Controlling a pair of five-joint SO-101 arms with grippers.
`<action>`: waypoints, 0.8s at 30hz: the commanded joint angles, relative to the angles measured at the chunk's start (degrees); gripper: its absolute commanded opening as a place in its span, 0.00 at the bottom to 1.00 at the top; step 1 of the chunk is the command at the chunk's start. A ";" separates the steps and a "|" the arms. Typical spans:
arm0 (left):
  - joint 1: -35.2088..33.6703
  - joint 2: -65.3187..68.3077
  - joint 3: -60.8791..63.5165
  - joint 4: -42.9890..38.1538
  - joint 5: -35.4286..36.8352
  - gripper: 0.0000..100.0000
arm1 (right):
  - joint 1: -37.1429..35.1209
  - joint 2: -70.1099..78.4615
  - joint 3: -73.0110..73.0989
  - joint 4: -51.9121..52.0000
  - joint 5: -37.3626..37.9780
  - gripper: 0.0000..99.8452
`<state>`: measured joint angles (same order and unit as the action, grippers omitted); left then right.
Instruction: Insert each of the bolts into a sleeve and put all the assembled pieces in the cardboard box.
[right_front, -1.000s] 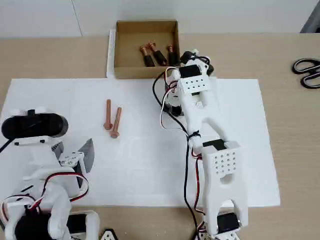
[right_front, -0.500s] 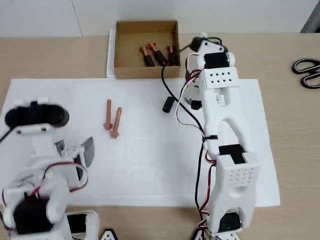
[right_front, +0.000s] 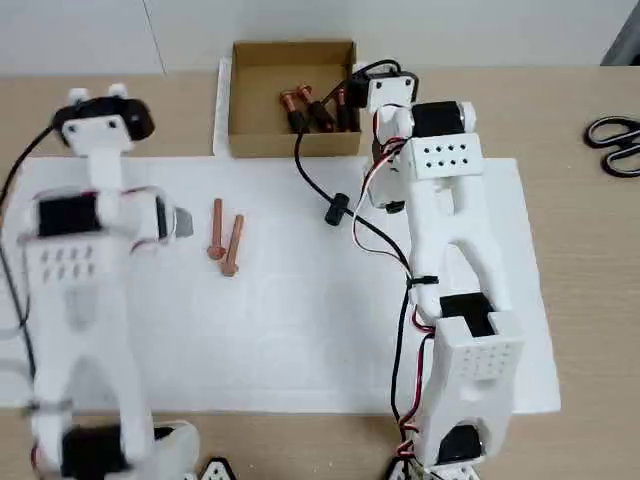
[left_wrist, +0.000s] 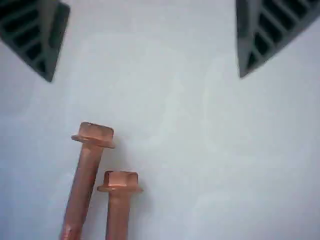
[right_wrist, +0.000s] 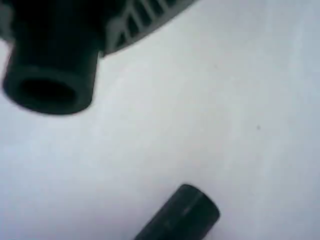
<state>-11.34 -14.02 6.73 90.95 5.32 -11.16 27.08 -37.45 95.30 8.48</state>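
My left gripper (left_wrist: 145, 74) hangs with its fingers spread wide over the white sheet (right_front: 280, 320), holding nothing. Just beside it lie a bolt (left_wrist: 90, 170) and a second bolt (left_wrist: 119, 205), side by side and nearly parallel, in the sheet's left half towards its far edge. Neither has a sleeve on it.

My right gripper (right_wrist: 60, 30) is closed around a black sleeve (right_wrist: 50, 75), whose open end faces the wrist camera. It hovers over the sheet near the far edge. A second sleeve (right_front: 336, 209) lies loose on the sheet close by, about midway along that far edge.

The cardboard box (right_front: 255, 100) stands at the tabletop's far edge, against the sheet's far edge. Three assembled pieces (right_front: 315, 110) lie together in the box's right half. Its left half is bare.

Scissors (right_front: 615, 145) rest at the tabletop's right edge.
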 joint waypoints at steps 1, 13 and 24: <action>0.09 11.16 -5.67 -0.26 0.18 0.17 | 0.31 -3.38 -0.26 0.40 1.23 0.00; 8.00 26.99 -17.27 -1.14 0.26 0.11 | -2.51 -3.21 -0.26 0.31 1.23 0.00; 9.49 37.01 -17.45 -7.38 5.36 0.11 | -3.82 -3.38 -0.26 0.57 1.23 0.00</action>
<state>-2.02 22.29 -8.40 85.14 10.24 -14.86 27.08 -37.45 95.30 9.01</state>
